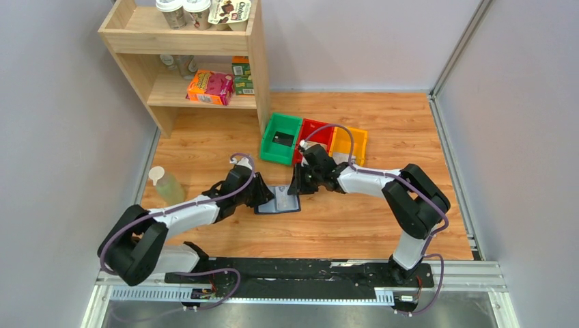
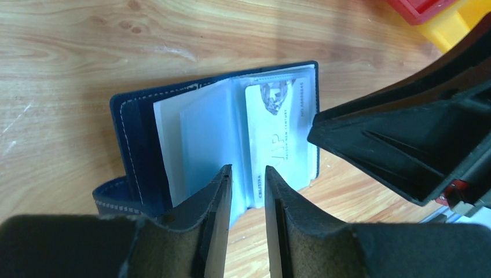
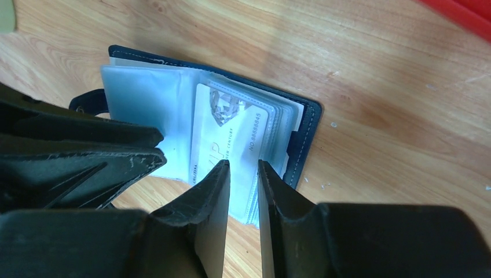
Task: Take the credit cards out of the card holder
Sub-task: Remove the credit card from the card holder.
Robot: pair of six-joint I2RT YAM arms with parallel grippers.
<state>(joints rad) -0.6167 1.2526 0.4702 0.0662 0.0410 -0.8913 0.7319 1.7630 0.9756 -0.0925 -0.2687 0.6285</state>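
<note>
The navy card holder [image 1: 278, 203] lies open on the wooden table between my two grippers. Its blue-grey sleeves are fanned out, and a silver-grey credit card [image 2: 279, 136] sits in the top sleeve, also seen in the right wrist view [image 3: 230, 134]. My left gripper [image 1: 265, 193] is at the holder's left edge, its jaws a narrow gap apart and empty [image 2: 248, 174]. My right gripper [image 1: 296, 184] is at the holder's right edge, jaws also a narrow gap apart and empty [image 3: 243, 167], just over the card's near end. Other cards are hidden in the sleeves.
Green [image 1: 269, 134], red [image 1: 315, 127] and yellow [image 1: 359, 141] bins stand in a row behind the holder; something dark and flat lies in the green one. A wooden shelf [image 1: 258, 61] with boxes and cups stands at back left. A bottle [image 1: 164, 184] stands at left.
</note>
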